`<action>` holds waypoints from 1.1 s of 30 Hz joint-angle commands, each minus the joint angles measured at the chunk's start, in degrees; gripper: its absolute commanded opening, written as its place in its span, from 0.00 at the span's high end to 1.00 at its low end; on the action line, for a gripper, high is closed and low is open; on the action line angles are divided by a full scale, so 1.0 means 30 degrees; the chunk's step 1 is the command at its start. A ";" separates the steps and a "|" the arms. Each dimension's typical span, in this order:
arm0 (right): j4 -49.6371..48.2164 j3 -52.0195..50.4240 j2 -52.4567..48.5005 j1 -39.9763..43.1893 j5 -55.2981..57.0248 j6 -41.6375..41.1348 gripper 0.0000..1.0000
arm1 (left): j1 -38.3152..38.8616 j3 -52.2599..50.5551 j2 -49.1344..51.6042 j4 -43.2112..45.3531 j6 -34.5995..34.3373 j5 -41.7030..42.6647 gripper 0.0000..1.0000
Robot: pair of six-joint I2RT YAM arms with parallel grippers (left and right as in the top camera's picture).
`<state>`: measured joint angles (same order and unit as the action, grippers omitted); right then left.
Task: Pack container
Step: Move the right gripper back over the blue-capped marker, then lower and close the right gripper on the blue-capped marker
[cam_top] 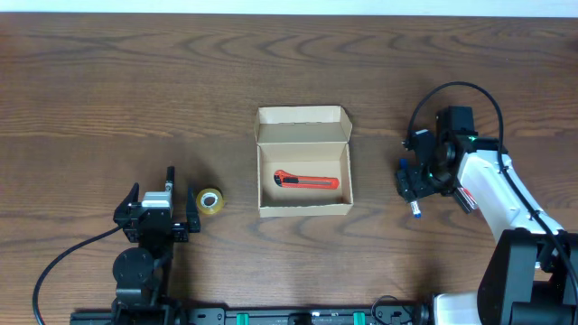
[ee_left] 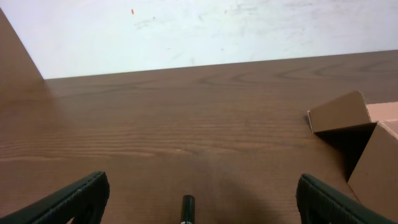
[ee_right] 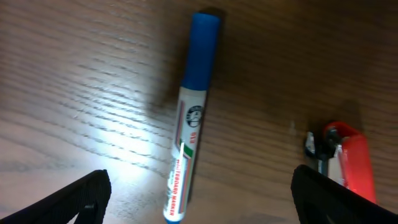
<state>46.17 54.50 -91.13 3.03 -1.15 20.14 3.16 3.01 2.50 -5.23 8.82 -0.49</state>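
The container [cam_top: 303, 162] stands in the middle of the table [cam_top: 108, 90]. It is open, and its flap lid is folded back to the far side. Inside it a red utility knife [cam_top: 305, 181] lies flat, with its length going from left to right.

My left gripper [cam_top: 164, 194] is at the near left part of the table. Its jaws are spread wide and hold nothing. Between them on the wood I see a thin black object [ee_left: 188, 208], but I cannot tell what it is. Just to the right of this gripper stands a small roll of tape [cam_top: 209, 201], well apart from the container.

My right gripper [ee_right: 205, 193] is to the right of the container, jaws also spread, with nothing pinched. Under it lies a white marker [ee_right: 193, 112] with a blue cap, the cap pointing to the top of the wrist view. Near the marker lies a red item [ee_right: 354, 165] with a dark metal part, partly hidden by the gripper finger.
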 commanded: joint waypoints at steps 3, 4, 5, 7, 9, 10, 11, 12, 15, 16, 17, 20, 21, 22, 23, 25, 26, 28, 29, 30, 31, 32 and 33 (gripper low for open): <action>-0.0102 -0.0364 0.0015 0.0233 0.0583 0.0240 0.11 | -0.0080 -0.0634 -0.0124 -0.0248 -0.0160 -0.0321 0.05; -0.0124 -0.0423 0.0015 0.0226 0.0583 0.0240 0.11 | -0.0080 -0.0634 -0.0124 -0.0248 -0.0160 -0.0321 0.05; -0.0153 -0.0474 0.0015 0.0226 0.0583 0.0240 0.11 | -0.0080 -0.0634 -0.0124 -0.0248 -0.0160 -0.0321 0.05; -0.0284 -0.0663 0.0015 0.0233 0.0583 0.0240 0.10 | -0.0080 -0.0634 -0.0124 -0.0248 -0.0160 -0.0321 0.05; -0.0634 -0.0925 0.0015 0.0233 0.0568 0.0233 0.10 | -0.0080 -0.0634 -0.0124 -0.0248 -0.0160 -0.0321 0.05; -0.0772 -0.1049 0.0015 0.0233 0.0517 0.0233 0.10 | -0.0080 -0.0634 -0.0124 -0.0248 -0.0160 -0.0321 0.05; -0.1005 -0.1217 0.0015 0.0226 0.0503 0.0233 0.10 | -0.0080 -0.0634 -0.0124 -0.0248 -0.0160 -0.0321 0.05; -0.1195 -0.1348 0.0015 0.0226 0.0503 0.0226 0.11 | -0.0080 -0.0634 -0.0124 -0.0248 -0.0160 -0.0321 0.05; -0.1858 -0.1836 0.0015 0.0226 0.0503 0.0226 0.13 | -0.0080 -0.0634 -0.0124 -0.0248 -0.0160 -0.0321 0.05; -0.1982 -0.1931 0.0015 0.0226 0.0474 0.0211 0.13 | -0.0080 -0.0634 -0.0124 -0.0248 -0.0160 -0.0321 0.05; -0.2142 -0.2062 0.0015 0.0226 0.0393 0.0211 0.13 | -0.0080 -0.0634 -0.0124 -0.0248 -0.0160 -0.0321 0.05; -0.2572 -0.2477 0.0015 0.0233 0.0291 0.0153 0.12 | -0.0080 -0.0634 -0.0124 -0.0248 -0.0160 -0.0321 0.05; -0.2754 -0.2681 0.0015 0.0226 0.0284 0.0153 0.13 | -0.0080 -0.0634 -0.0124 -0.0248 -0.0160 -0.0313 0.05; -0.2871 -0.2841 0.0015 0.0233 0.0284 0.0153 0.13 | -0.0080 -0.0634 -0.0124 -0.0248 -0.0160 -0.0321 0.05; -0.3031 -0.3002 0.0015 0.0226 0.0284 0.0146 0.13 | -0.0080 -0.0634 -0.0124 -0.0248 -0.0160 -0.0313 0.05; -0.3315 -0.3249 0.0015 0.0233 0.0284 0.0007 0.14 | -0.0080 -0.0634 -0.0124 -0.0248 -0.0160 -0.0321 0.05; -0.3446 -0.3344 0.0015 0.0226 0.0277 -0.0029 0.15 | -0.0080 -0.0634 -0.0124 -0.0248 -0.0160 -0.0321 0.05; -0.3621 -0.3490 0.0015 0.0226 0.0284 -0.0138 0.17 | -0.0080 -0.0634 -0.0124 -0.0248 -0.0160 -0.0321 0.05; -0.3701 -0.3548 0.0015 0.0226 0.0284 -0.0138 0.18 | -0.0080 -0.0634 -0.0124 -0.0248 -0.0160 -0.0321 0.05; -0.3759 -0.3599 0.0015 0.0226 0.0284 -0.0138 0.19 | -0.0080 -0.0634 -0.0124 -0.0248 -0.0160 -0.0321 0.05; -0.3803 -0.3643 0.0015 0.0226 0.0284 -0.0138 0.21 | -0.0080 -0.0634 -0.0124 -0.0248 -0.0160 -0.0321 0.05; -0.3905 -0.3679 0.0015 0.0226 0.0277 -0.0146 0.22 | -0.0080 -0.0634 -0.0124 -0.0248 -0.0160 -0.0321 0.05; -0.3942 -0.3694 0.0015 0.0226 0.0284 -0.0211 0.24 | -0.0080 -0.0634 -0.0124 -0.0248 -0.0160 -0.0321 0.05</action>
<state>34.81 44.18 -91.13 3.05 -0.36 19.99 3.16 3.01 2.50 -5.23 8.82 -0.47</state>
